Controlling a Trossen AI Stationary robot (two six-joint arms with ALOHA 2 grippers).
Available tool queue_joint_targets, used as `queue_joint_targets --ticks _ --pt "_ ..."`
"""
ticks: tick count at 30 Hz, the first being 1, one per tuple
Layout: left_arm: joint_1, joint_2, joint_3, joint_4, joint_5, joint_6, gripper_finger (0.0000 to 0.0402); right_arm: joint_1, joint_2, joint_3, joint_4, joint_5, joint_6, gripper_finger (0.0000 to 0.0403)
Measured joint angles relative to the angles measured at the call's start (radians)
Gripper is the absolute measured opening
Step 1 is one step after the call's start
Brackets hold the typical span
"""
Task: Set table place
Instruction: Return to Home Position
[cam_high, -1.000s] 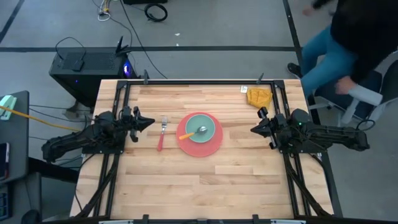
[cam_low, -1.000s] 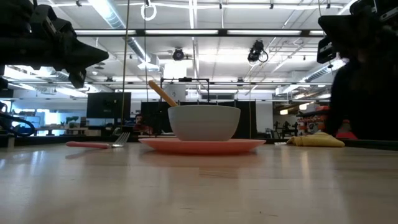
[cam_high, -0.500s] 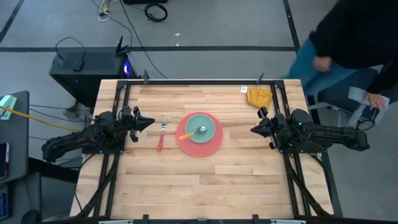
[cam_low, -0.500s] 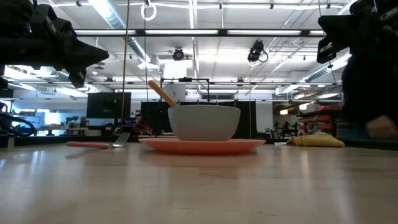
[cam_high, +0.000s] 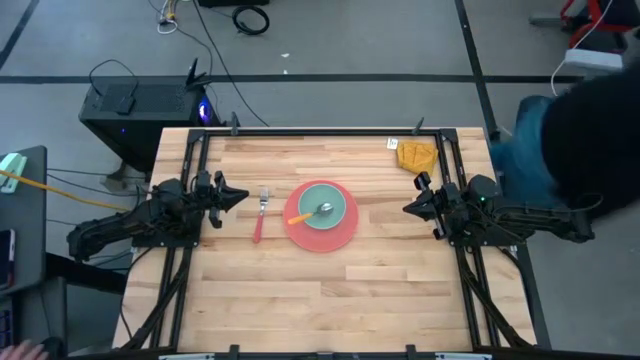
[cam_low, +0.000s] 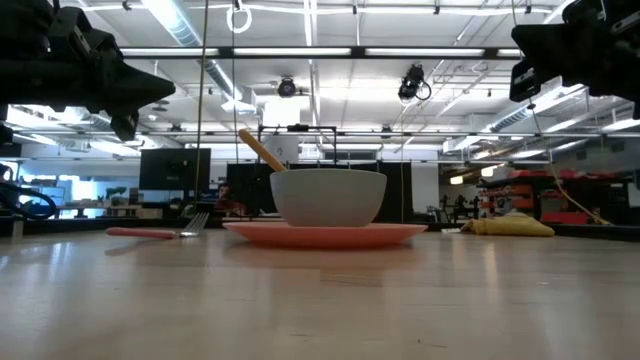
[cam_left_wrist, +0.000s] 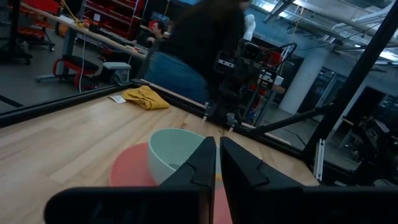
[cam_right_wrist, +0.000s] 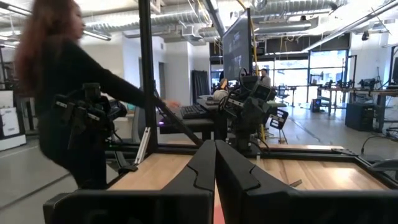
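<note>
Left pincer (cam_high: 238, 197) first: I see it raised above the table (cam_high: 320, 300), reaching in just past the left rail and pointing toward the middle. Its fingers (cam_left_wrist: 202, 163) are clenched together with nothing between them. Near its tip but apart from it, the red-handled fork (cam_high: 259, 217) lies flat on the planks, tines toward the far edge and handle toward the near one. Right of the fork, close but not touching, the pink plate (cam_high: 325, 243) sits at about the table's centre. The pale-teal bowl (cam_high: 338, 198) stands upright on the plate, set a little toward its far side, so more pink rim shows on the near side. The orange-handled spoon (cam_high: 310, 213) rests in the bowl, metal end down in the middle and handle leaning out over the left rim. Farther right, by the far right corner, a crumpled yellow cloth (cam_high: 416, 155) lies on the wood. The right pincer (cam_high: 408, 208) hangs by the right rail, facing the plate and well apart from it, its fingers (cam_right_wrist: 202, 171) likewise clenched on nothing. Beyond the table's right edge I see a person (cam_high: 590, 120) in a dark top and blue trousers.
</note>
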Motion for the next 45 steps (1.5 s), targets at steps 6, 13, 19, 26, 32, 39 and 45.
queue_joint_targets --ticks 6,13,19,26,32,39,45 --pt "0.0 0.0 0.0 0.0 0.0 0.0 0.0025 0.0 0.0 0.0 0.0 0.0 0.0 0.0016" --pt "0.0 0.0 0.0 0.0 0.0 0.0 0.0019 0.0 0.0 0.0 0.0 0.0 0.0 0.0016" --pt "0.0 0.0 0.0 0.0 0.0 0.0 0.0028 0.0 0.0 0.0 0.0 0.0 0.0 0.0016" --pt "0.0 0.0 0.0 0.0 0.0 0.001 0.003 0.0 0.0 0.0 0.0 0.0 0.0 0.0016" --pt "0.0 0.0 0.0 0.0 0.0 0.0 0.002 0.0 0.0 0.0 0.0 0.0 0.0 0.0016" --pt "0.0 0.0 0.0 0.0 0.0 0.001 0.0022 0.0 0.0 0.0 0.0 0.0 0.0 0.0016" --pt "0.0 0.0 0.0 0.0 0.0 0.0 0.0031 0.0 0.0 0.0 0.0 0.0 0.0 0.0016"
